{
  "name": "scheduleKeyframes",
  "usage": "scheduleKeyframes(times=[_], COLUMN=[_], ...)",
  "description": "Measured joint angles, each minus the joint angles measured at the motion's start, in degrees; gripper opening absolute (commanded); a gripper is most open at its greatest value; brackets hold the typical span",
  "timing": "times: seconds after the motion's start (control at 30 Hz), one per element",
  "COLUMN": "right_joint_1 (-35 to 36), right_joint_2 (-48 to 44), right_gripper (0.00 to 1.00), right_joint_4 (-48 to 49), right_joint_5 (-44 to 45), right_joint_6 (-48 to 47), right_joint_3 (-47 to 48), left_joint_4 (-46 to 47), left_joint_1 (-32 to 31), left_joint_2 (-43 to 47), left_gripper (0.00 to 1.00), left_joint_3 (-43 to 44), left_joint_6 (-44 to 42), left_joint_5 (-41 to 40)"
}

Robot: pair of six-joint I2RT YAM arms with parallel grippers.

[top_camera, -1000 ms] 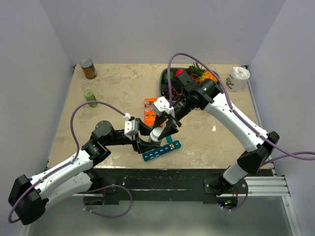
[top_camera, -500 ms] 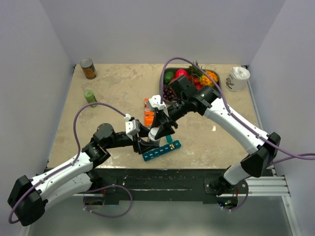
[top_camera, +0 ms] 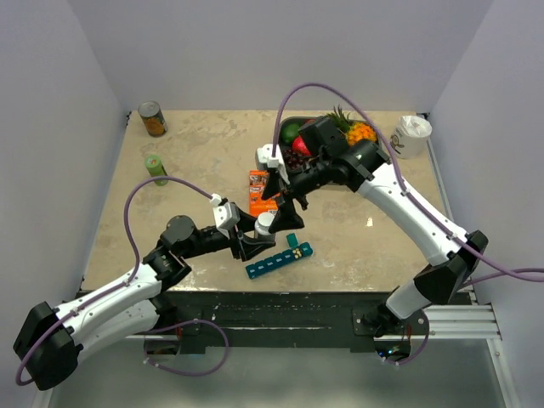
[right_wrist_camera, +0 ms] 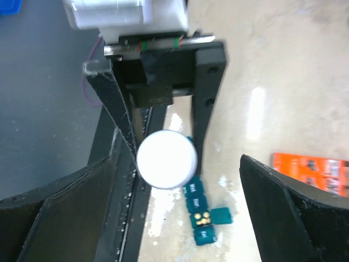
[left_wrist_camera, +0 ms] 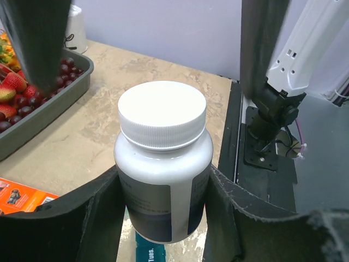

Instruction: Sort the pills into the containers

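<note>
My left gripper (left_wrist_camera: 163, 183) is shut on a small white bottle (left_wrist_camera: 162, 164) with a dark label, held upright with its white cap (left_wrist_camera: 162, 114) on. From above, the bottle (top_camera: 265, 223) hangs over the table next to the teal containers strip (top_camera: 279, 259). My right gripper (top_camera: 285, 194) hovers open just above the cap (right_wrist_camera: 166, 159), touching nothing. One compartment of the containers (right_wrist_camera: 199, 210) has its lid open, with small orange-yellow pills (right_wrist_camera: 203, 218) inside it. The other lids are shut.
A flat orange box (top_camera: 259, 189) lies behind the bottle. A dark tray of fruit (top_camera: 282, 136) sits at the back, a white cup (top_camera: 411, 136) at the back right. A tin can (top_camera: 153, 119) and a small green can (top_camera: 155, 166) stand at the left.
My right gripper has opened, let go of the bottle's cap and moved back. The left gripper keeps the bottle, shifted slightly back.
</note>
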State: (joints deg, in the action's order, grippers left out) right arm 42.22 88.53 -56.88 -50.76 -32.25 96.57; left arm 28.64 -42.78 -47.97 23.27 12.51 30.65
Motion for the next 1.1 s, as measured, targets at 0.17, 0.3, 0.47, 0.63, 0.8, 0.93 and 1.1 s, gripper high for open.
scheduleKeyframes(times=[0.17,0.3,0.47,0.63,0.8,0.93,1.1], right_joint_1=[-3.06,-3.52,-3.39,-1.88,0.85,1.29,1.36], right_joint_2=[-0.85,-3.23,-3.80,-1.77,0.22,1.22,2.45], right_gripper=[0.99,0.99,0.98,0.95,0.87,0.65,0.34], right_joint_4=[-2.01,-1.38,-0.11,-3.82,-9.94,-12.44,-14.38], right_joint_5=[0.63,3.45,6.60,6.51,5.31,4.70,5.07], right_joint_6=[0.37,3.56,7.17,2.14,-7.78,-12.37,-14.80], right_joint_3=[7.58,7.98,6.12,3.72,3.21,3.21,3.21], left_joint_4=[-0.57,-1.38,-3.78,-5.99,-7.56,-8.63,-9.44], left_joint_1=[0.00,0.24,0.46,0.66,0.66,0.66,0.66], left_joint_2=[0.37,-0.15,-2.36,-4.04,-6.49,-7.87,-7.91], left_gripper=[0.00,0.00,0.00,0.00,0.00,0.00,0.00], left_joint_3=[-0.02,0.04,1.07,3.08,5.40,6.25,6.25], left_joint_6=[0.11,1.55,3.61,3.19,1.79,1.14,0.35], left_joint_5=[0.17,0.90,1.77,3.96,7.56,9.60,10.05])
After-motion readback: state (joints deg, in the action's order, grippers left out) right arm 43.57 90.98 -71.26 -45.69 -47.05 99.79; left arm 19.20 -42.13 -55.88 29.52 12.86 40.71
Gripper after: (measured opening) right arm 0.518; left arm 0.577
